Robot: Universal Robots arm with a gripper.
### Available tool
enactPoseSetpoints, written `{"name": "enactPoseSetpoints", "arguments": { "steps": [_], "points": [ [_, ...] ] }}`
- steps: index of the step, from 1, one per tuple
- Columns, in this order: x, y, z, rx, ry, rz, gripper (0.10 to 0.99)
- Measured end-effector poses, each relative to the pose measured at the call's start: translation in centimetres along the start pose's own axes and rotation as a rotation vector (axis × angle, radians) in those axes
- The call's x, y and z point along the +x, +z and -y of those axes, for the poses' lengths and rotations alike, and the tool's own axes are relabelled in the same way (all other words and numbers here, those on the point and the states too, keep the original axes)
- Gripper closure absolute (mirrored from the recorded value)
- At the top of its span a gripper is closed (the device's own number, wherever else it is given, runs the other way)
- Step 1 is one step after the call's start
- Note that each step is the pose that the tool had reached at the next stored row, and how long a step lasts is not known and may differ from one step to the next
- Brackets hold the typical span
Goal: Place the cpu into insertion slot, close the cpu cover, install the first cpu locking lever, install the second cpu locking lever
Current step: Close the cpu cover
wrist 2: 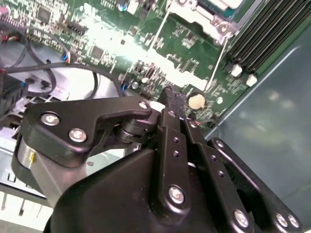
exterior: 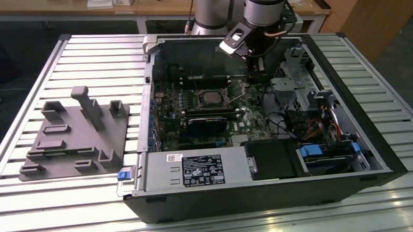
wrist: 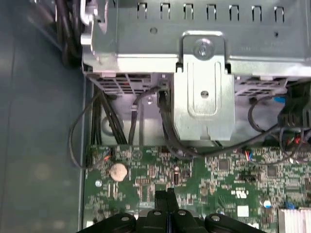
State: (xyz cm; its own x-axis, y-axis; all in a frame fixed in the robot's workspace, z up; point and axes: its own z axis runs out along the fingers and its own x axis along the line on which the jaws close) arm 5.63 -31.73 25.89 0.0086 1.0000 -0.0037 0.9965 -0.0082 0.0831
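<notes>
In the exterior view my gripper [exterior: 250, 77] hangs low inside the open computer case, over the green motherboard [exterior: 248, 126] and just to the right of the insertion slot [exterior: 210, 98]. Both wrist views show the black fingers pressed together with nothing between them, so the gripper [wrist 2: 175, 96] [wrist: 165, 196] is shut and empty above the board, close to a round coin cell [wrist 2: 196, 100]. The silvery cpu cover [wrist 2: 200, 17] frames a pale surface. I cannot tell whether that surface is the cpu. Two thin wire locking levers [wrist 2: 156, 38] [wrist 2: 218, 60] run beside the socket.
A black graphics card [exterior: 208, 123] lies in front of the socket. A metal drive cage [wrist: 204, 82] with cable bundles [wrist: 167, 131] stands close to the right of the gripper. The power supply [exterior: 193, 170] fills the case's near side. A grey fixture plate [exterior: 71, 140] sits on the table at the exterior view's left.
</notes>
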Motion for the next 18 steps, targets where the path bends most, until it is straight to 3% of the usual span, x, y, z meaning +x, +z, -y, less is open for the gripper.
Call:
{"name": "enactPoseSetpoints", "arguments": {
  "steps": [6,18],
  "points": [
    [0.01,0.93,-0.6,0.016,0.0,0.0001,0.98],
    [0.02,2.89,-0.66,0.048,0.0,0.0003,0.98]
  ]
}}
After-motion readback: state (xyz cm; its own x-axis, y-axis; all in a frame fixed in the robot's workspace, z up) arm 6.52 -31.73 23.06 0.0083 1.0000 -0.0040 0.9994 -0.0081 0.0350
